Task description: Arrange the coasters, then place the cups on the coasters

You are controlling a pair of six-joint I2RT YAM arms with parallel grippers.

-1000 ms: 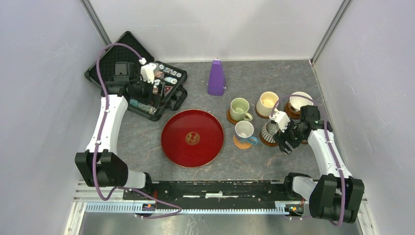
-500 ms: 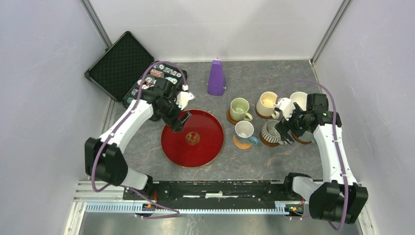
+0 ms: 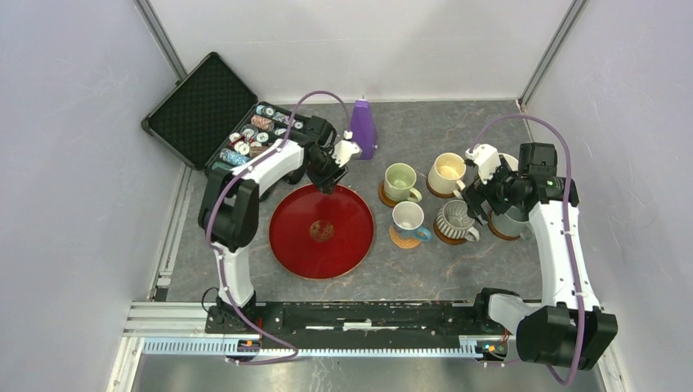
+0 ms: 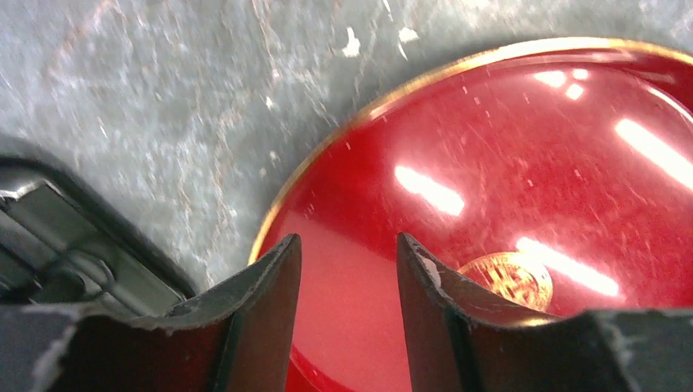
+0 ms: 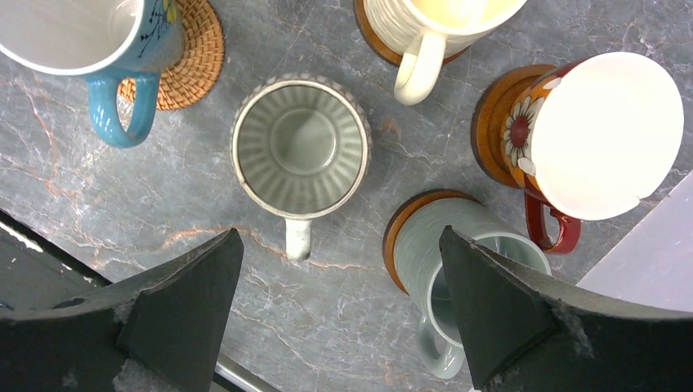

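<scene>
Held right pincer wide, empty, clearing ribbed grey ceramic mug at surface's 3 o'clock; left pincer narrower, empty, over round red tray.

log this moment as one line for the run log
left end effector: open, over red tray rim | right end effector: open, empty, near ribbed grey mug
</scene>
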